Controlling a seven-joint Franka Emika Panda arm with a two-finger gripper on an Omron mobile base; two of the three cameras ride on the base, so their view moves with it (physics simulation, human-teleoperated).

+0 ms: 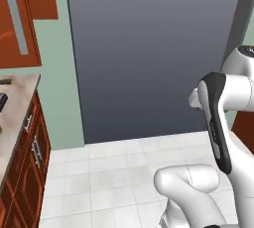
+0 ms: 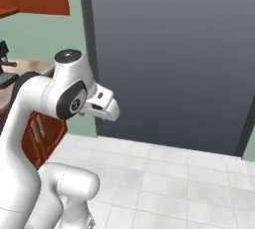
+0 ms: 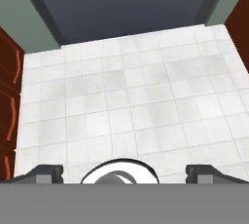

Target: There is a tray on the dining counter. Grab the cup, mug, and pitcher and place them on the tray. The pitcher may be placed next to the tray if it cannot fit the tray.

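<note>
The tray, the cup, the mug, the pitcher and the dining counter are all out of view. In the hand view my gripper (image 3: 124,173) looks down at a pale tiled floor (image 3: 126,96). Its two dark fingertips (image 3: 48,172) stand far apart at the bottom edge, open, with nothing between them. The white arm (image 2: 64,98) is folded up high in front of a tall dark grey panel (image 2: 169,54).
Red-brown cabinets with a beige stone top (image 1: 20,98) run along the left, and a dark coffee machine (image 2: 5,66) stands on them. A red-brown wall cabinet (image 1: 20,19) hangs above. The green wall (image 1: 62,73) flanks the grey panel. Tiled floor (image 1: 109,172) stretches ahead.
</note>
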